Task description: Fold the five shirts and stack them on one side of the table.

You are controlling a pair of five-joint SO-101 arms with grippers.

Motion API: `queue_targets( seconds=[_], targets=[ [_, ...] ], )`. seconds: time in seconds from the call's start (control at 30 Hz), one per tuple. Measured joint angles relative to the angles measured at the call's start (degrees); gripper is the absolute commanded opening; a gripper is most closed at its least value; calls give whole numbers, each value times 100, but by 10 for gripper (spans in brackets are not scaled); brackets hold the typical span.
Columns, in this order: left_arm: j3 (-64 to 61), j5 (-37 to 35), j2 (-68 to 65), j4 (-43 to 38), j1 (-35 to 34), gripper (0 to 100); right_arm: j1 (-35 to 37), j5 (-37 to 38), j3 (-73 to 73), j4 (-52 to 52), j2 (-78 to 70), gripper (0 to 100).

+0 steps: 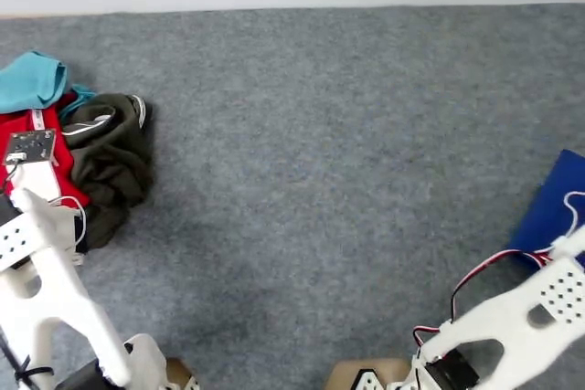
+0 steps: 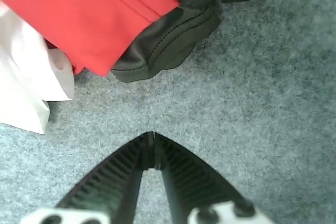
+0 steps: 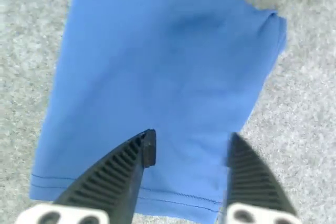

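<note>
A heap of shirts lies at the table's left edge: a teal shirt (image 1: pixel 35 79), a red shirt (image 1: pixel 37 148) and a dark olive shirt (image 1: pixel 111 154). My left gripper (image 2: pixel 154 149) is shut with nothing in it, low over bare carpet just short of the red shirt (image 2: pixel 84 14), the olive shirt (image 2: pixel 168 40) and a white shirt (image 2: pixel 23 90). At the right edge lies a folded blue shirt (image 1: pixel 558 203). My right gripper (image 3: pixel 191 150) hangs open above the blue shirt (image 3: pixel 163 72), near its hem, with nothing between its fingers.
The grey carpeted tabletop (image 1: pixel 329 162) spreads wide between the heap and the blue shirt. The left arm's white body (image 1: pixel 41 271) stands at the front left, the right arm's (image 1: pixel 521 317) at the front right with red and black wires.
</note>
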State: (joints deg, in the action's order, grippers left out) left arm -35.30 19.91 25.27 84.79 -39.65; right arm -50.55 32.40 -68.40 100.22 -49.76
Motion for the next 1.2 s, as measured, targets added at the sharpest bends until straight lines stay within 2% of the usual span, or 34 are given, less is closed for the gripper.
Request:
queue_targets(
  seconds=[0.03, 0.1, 0.43, 0.63, 0.83, 1.0, 1.2],
  targets=[
    [0, 0, 0, 0, 0, 7, -9, 0, 0, 0, 0, 0],
    [0, 0, 0, 0, 0, 7, -9, 0, 0, 9, 0, 24],
    [0, 0, 0, 0, 0, 7, 0, 0, 0, 9, -659, 9],
    [18, 0, 0, 0, 0, 7, 0, 0, 0, 9, -554, 9],
    [809, 0, 0, 343, 0, 7, 202, 0, 97, 18, 79, 9],
    [1688, 0, 0, 624, 0, 20, 536, 0, 1301, 18, 1046, 9],
    [2004, 387, 0, 554, -35, 122, 1240, -53, 3560, 18, 2804, 9]
  ],
)
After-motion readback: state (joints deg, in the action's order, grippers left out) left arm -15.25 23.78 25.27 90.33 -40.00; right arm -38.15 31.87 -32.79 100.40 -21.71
